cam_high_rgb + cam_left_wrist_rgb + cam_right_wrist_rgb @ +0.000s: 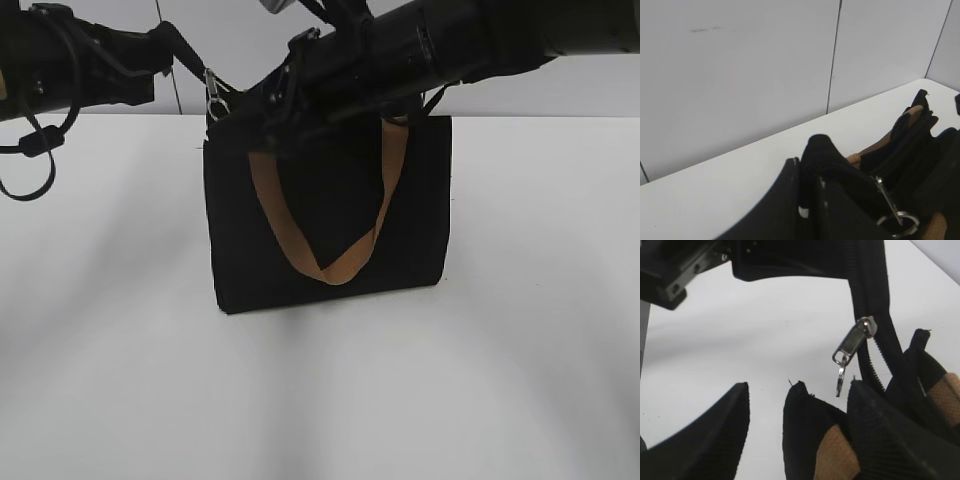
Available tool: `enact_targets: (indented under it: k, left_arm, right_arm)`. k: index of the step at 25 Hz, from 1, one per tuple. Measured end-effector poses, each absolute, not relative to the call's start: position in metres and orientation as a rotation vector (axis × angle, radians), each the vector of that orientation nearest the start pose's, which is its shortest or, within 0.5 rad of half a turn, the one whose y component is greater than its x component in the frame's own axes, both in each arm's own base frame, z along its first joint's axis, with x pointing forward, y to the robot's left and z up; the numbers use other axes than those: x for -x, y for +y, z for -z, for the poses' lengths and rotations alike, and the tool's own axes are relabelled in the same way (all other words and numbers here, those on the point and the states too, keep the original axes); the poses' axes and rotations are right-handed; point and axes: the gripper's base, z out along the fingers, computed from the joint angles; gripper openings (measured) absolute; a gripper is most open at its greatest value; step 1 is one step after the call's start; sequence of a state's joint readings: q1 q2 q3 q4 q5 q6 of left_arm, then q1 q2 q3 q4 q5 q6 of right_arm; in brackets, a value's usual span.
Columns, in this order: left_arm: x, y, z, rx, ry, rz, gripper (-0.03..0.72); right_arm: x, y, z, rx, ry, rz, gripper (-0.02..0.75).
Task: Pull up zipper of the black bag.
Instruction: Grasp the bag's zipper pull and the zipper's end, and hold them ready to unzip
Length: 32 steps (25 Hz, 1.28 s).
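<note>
Table [520, 380]: plain white top, bare around the bag, with soft grey shadows in front of it.
Wall [740, 75]: pale panels behind the table, split by thin dark vertical seams.
Black bag [330, 245]: stands upright near the middle of the table, toward the far edge; one tan strap [330, 262] hangs in a loop down its front face.
Zipper [216, 100]: silver slider with a ring pull, at the bag's top left corner, on a strip of zip track lifted up and to the left off the bag.
Left gripper [185, 50]: above and left of the bag, pinched closed on the raised end of the zip track just past the slider.
Right gripper [285, 105]: over the bag's top edge; part open at the bag's fabric rim, as far as the views show.
</note>
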<state>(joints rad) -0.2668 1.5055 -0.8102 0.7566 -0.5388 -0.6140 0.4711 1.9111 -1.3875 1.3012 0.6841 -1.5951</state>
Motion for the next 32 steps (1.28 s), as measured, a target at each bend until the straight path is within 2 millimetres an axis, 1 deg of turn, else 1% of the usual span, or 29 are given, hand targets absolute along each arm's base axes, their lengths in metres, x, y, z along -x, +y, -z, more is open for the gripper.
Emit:
enact_targets:
  k: [4, 10, 14, 16, 19, 23, 24, 25, 29, 32]
  left_arm:
    - [-0.302, -0.116, -0.265, -0.551, 1.691, 0.462, 0.016]
    - [-0.302, -0.116, -0.265, -0.551, 1.691, 0.462, 0.016]
    - [-0.302, -0.116, -0.265, -0.551, 1.691, 0.462, 0.016]
    - [-0.302, -0.116, -0.265, -0.551, 1.691, 0.462, 0.016]
    - [-0.302, -0.116, -0.265, -0.551, 1.691, 0.462, 0.016]
    - [-0.302, -0.116, -0.265, -0.551, 1.691, 0.462, 0.016]
    - [-0.302, -0.116, -0.265, -0.551, 1.691, 0.462, 0.016]
    - [-0.302, -0.116, -0.265, -0.551, 1.691, 0.462, 0.016]
    - [-0.303, -0.115, -0.264, -0.547, 1.713, 0.446, 0.016]
    - [-0.304, -0.111, -0.259, -0.537, 1.763, 0.406, 0.016]
  right_arm:
    - [-0.356, 0.244, -0.238, 1.192, 1.83, -0.789, 0.454]
    - [-0.365, 0.249, -0.236, 1.11, 1.839, -0.838, 0.335]
    - [-0.368, 0.25, -0.236, 1.086, 1.839, -0.843, 0.295]
    - [-0.369, 0.25, -0.236, 1.075, 1.843, -0.831, 0.258]
    - [-0.371, 0.249, -0.236, 1.062, 1.848, -0.81, 0.168]
    - [-0.373, 0.248, -0.235, 1.042, 1.859, -0.787, 0.018]
    - [-0.374, 0.247, -0.235, 1.033, 1.865, -0.78, -0.006]
    - [-0.374, 0.247, -0.235, 1.022, 1.872, -0.778, -0.015]
    - [-0.374, 0.246, -0.237, 1.006, 1.89, -0.777, -0.015]
    - [-0.371, 0.242, -0.248, 1.002, 1.893, -0.764, -0.015]
